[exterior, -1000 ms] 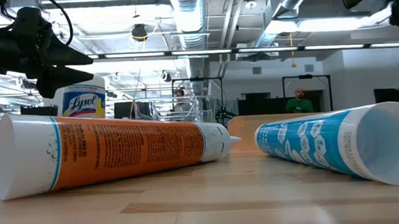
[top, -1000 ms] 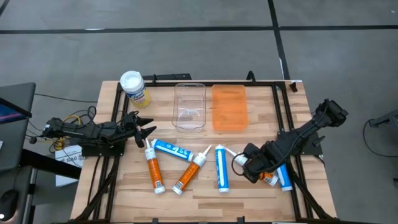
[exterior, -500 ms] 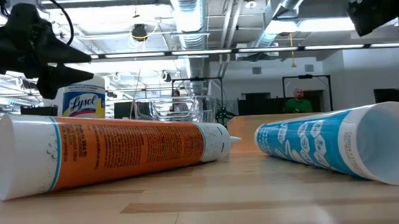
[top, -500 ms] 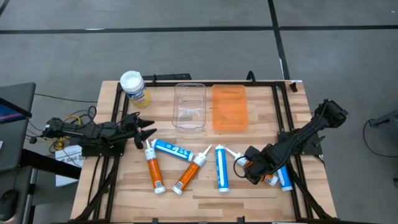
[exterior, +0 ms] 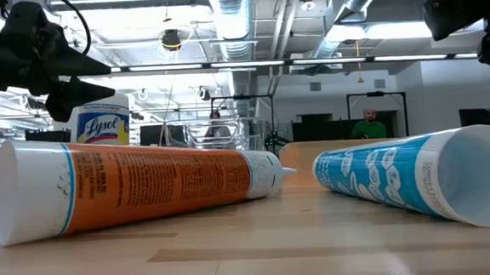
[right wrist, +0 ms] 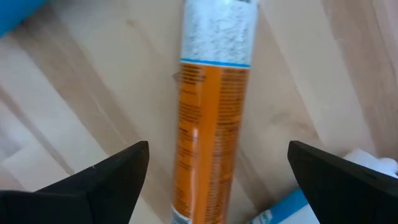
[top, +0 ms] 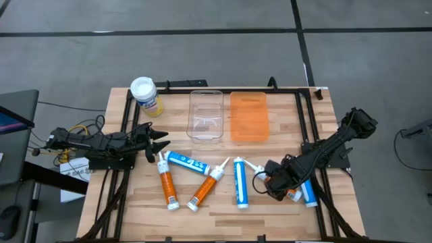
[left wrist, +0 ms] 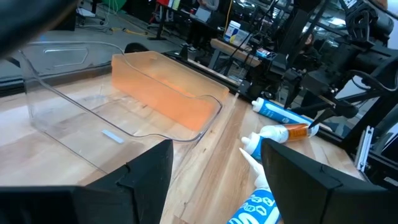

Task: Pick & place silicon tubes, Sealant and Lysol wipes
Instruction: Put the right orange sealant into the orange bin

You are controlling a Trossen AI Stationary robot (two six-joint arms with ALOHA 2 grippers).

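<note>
Several silicone and sealant tubes lie flat on the wooden table (top: pixel 223 209): orange (top: pixel 166 181), blue (top: pixel 187 163), orange (top: pixel 206 185), blue (top: pixel 240 182). At the right lie an orange tube (right wrist: pixel 211 124) and a blue one (top: pixel 308 192). My right gripper (top: pixel 273 181) hangs open over that orange tube and points down, a finger on either side of it and clear of it (right wrist: pixel 217 149). The Lysol wipes canister (top: pixel 144 94), with a white lid and yellow label, stands upright at the far left corner. My left gripper (top: pixel 158 140) waits level at the left edge, open and with nothing between its fingers (left wrist: pixel 214 155).
A clear plastic bin (top: pixel 206 115) and an orange bin (top: pixel 249 117) stand side by side at the table's far middle. Black frame rails run along the table's left and right edges. In the low view, a person (exterior: pixel 365 123) stands far back in the room.
My right gripper has sunk a little toward the orange tube at the table's right, and its wrist has rolled slightly. It stays open. The tubes, the bins and the canister lie as before.
</note>
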